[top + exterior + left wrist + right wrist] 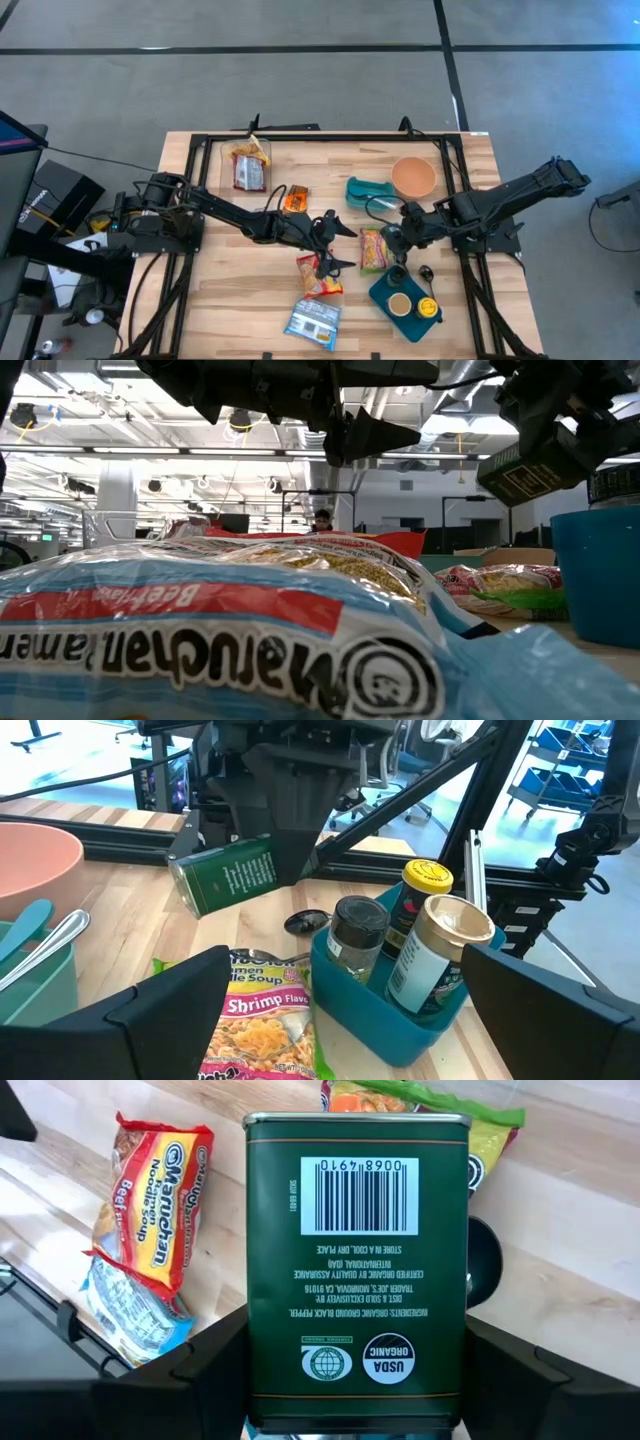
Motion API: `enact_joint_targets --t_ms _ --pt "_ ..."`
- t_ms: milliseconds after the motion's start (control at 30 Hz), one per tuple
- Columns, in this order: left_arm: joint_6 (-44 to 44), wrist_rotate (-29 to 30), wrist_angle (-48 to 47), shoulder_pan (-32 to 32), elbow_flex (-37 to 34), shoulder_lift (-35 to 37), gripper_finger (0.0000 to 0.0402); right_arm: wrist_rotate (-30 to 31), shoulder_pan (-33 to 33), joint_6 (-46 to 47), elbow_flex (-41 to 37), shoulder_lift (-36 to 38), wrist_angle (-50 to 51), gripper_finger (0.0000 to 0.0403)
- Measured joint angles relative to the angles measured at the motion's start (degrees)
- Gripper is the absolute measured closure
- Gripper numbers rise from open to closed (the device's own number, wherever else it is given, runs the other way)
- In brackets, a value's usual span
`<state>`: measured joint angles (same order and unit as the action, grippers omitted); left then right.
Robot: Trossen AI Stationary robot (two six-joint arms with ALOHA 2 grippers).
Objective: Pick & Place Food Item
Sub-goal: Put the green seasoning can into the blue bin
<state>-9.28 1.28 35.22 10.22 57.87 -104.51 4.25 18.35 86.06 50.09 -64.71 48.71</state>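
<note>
I have the green pepper tin (357,1260) squeezed between the fingers of my right gripper (357,1415). It is off the table, up in the air, just beside the blue caddy (375,1020) that holds the other jars. So the picking up is done, I think. The putting down is still left (I can't tell yet which spot it is meant for, but the blue caddy looks likely).

Under the tin lies a green shrimp noodle pack (255,1025), and a black spoon lies on the wood near it.

My left gripper (335,245) hangs over the middle of the table with its fingers spread wide and nothing in them. A red noodle pack (318,275) and a blue noodle pack (313,322) lie close below it.
</note>
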Motion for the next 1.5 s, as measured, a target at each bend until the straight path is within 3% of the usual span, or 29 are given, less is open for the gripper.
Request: enact_joint_targets --t_ms 933,1333,1500 --pt "0.00 0.00 -0.01 0.00 0.00 0.00 0.0011 -4.50 -0.52 13.75 0.00 3.53 -0.36 0.0133" --pt "0.00 -0.02 -0.01 -0.01 0.00 0.00 0.0011 -4.86 -0.49 26.37 0.00 4.94 2.35 0.0133" --pt "0.00 -0.01 0.00 0.00 0.00 0.00 0.0011 -8.50 -0.48 31.59 0.00 5.49 2.14 0.0133"
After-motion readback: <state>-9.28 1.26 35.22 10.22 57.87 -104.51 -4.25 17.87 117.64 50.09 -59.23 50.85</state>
